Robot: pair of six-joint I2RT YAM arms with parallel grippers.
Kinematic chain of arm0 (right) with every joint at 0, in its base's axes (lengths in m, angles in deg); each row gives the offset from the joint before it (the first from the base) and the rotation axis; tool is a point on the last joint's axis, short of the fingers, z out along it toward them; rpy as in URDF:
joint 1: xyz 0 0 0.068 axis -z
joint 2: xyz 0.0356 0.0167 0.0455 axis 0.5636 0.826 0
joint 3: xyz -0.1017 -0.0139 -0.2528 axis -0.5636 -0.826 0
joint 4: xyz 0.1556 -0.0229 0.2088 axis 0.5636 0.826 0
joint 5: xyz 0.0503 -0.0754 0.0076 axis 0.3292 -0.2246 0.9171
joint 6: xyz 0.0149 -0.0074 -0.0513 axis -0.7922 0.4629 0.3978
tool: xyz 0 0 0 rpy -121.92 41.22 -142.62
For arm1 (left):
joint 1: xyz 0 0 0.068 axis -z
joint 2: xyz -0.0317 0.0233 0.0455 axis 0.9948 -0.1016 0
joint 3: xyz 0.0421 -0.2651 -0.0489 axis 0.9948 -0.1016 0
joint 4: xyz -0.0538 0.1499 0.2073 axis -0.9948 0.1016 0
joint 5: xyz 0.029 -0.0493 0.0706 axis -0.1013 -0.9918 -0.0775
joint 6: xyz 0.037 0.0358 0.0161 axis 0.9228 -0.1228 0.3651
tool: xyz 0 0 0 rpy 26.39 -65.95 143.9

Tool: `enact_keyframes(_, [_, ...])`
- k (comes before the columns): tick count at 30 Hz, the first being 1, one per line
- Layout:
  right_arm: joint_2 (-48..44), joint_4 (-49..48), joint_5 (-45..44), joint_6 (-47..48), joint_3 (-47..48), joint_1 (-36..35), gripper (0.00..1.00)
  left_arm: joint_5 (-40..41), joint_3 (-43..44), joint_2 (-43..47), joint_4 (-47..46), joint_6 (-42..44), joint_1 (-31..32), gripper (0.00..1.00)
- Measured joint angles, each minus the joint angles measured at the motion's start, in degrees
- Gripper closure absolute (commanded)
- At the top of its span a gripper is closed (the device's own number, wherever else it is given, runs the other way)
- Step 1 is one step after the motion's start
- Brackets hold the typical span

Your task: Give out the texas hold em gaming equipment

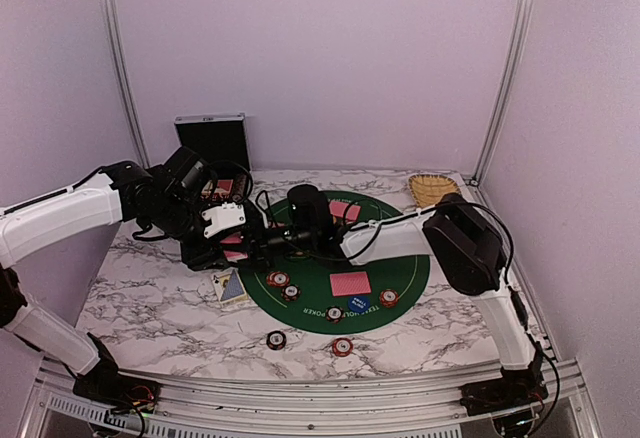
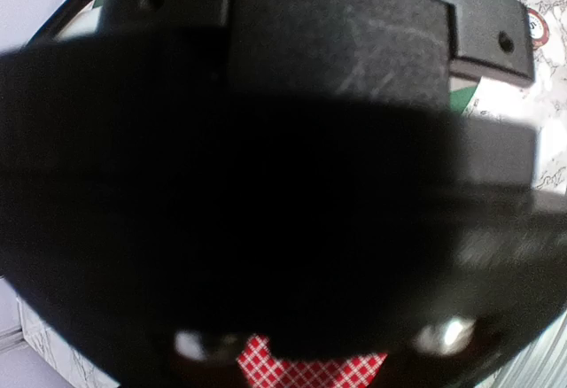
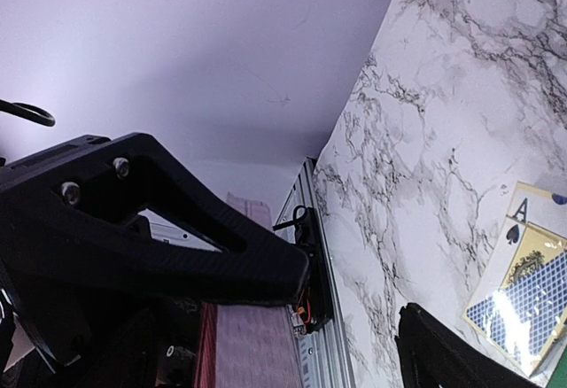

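Note:
Two pink-red-backed cards [image 1: 350,283] [image 1: 345,210] lie on the round green mat [image 1: 410,268]. Several red/white chips lie on the mat, such as one [image 1: 278,279] at its left and one [image 1: 388,298] at its right. Two more chips [image 1: 276,339] [image 1: 342,346] lie on the marble in front. A blue disc button [image 1: 359,304] sits near the mat's front. My left gripper [image 1: 238,243] is shut on red-checked cards [image 2: 310,372] above the mat's left edge. My right gripper [image 1: 264,243] [image 3: 354,299] is open right beside it. Its black body fills the left wrist view.
A card pack with an ace of spades and blue pattern [image 1: 232,287] [image 3: 523,282] lies left of the mat. The black hinged case [image 1: 211,138] stands open at the back left. The tan wicker basket [image 1: 435,190] is at the back right. The marble table's rail [image 3: 310,255] runs nearby.

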Motion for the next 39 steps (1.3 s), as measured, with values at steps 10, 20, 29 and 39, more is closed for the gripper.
enact_keyframes(10, [3.5,1.8,0.1,-0.8,5.8,-0.4,0.16,-0.5,0.0,0.0,0.0,0.0,0.2,1.0])
enact_keyframes(20, [2.4,2.0,0.1,0.1,2.3,0.5,0.35,-0.5,-0.2,-0.2,1.1,0.0,0.3,1.0])
enact_keyframes(29, [-1.9,3.3,-0.1,3.2,-2.1,2.1,0.49,-0.5,-0.2,-0.2,1.1,0.0,0.3,1.0])
enact_keyframes(39, [-4.9,5.8,-0.9,5.9,-4.5,2.8,0.61,-0.5,-0.2,-0.2,1.1,0.0,0.3,1.0])
